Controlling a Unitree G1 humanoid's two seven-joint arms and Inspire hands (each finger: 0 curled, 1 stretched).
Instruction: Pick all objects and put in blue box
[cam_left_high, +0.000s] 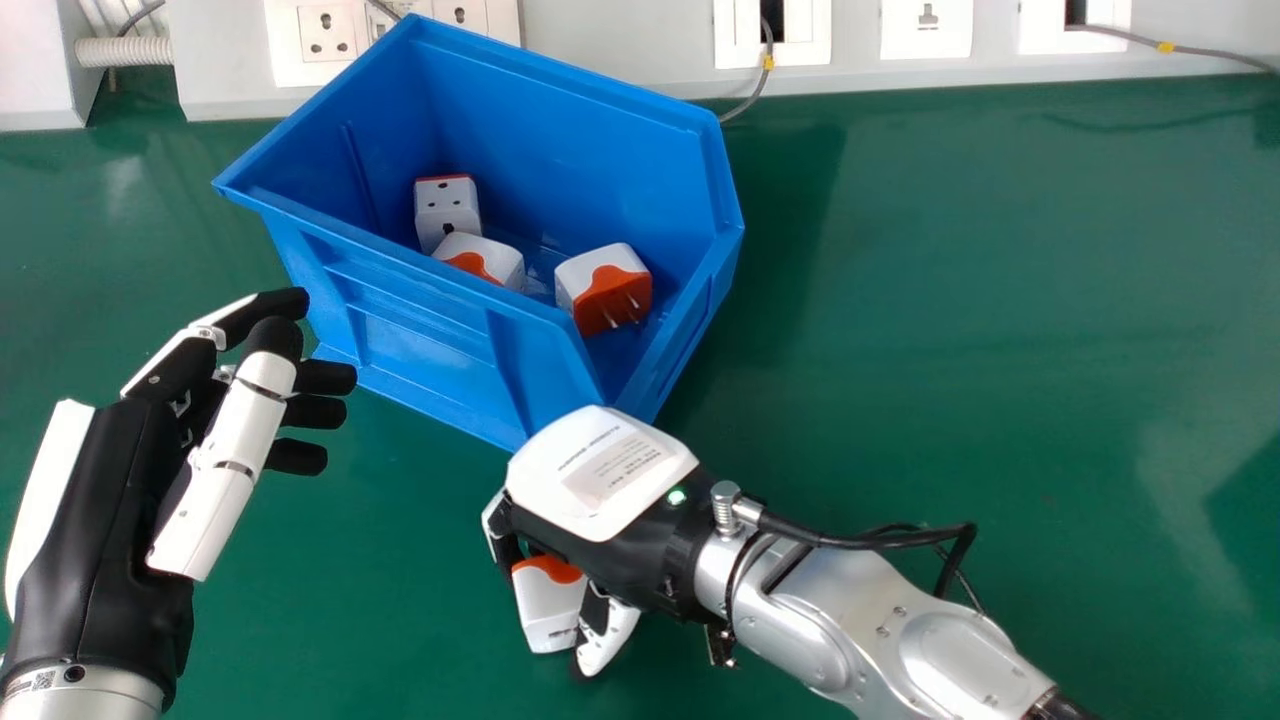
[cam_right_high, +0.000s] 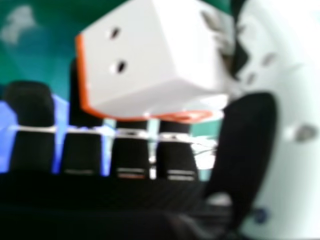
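In the head view my right hand (cam_left_high: 600, 475) is in front of the blue box (cam_left_high: 420, 320), its fingers and thumb curled round a white and orange adapter (cam_left_high: 550, 605). The right hand view has the same adapter (cam_right_high: 135, 70) between the fingers and the thumb (cam_right_high: 245, 145). Three more white and orange adapters lie inside the box: one at the back left (cam_left_high: 447, 208), one beside it (cam_left_high: 485, 258) and one at the right (cam_left_high: 605, 285). My left hand (cam_left_high: 235, 420) is left of the box, fingers relaxed and holding nothing.
The box stands on a green table (cam_left_high: 980, 330), close to a grey panel (cam_left_high: 630, 50) with sockets along the back. Thin cables (cam_left_high: 765, 80) hang from the panel. A corrugated hose (cam_left_high: 125, 52) shows at the back left.
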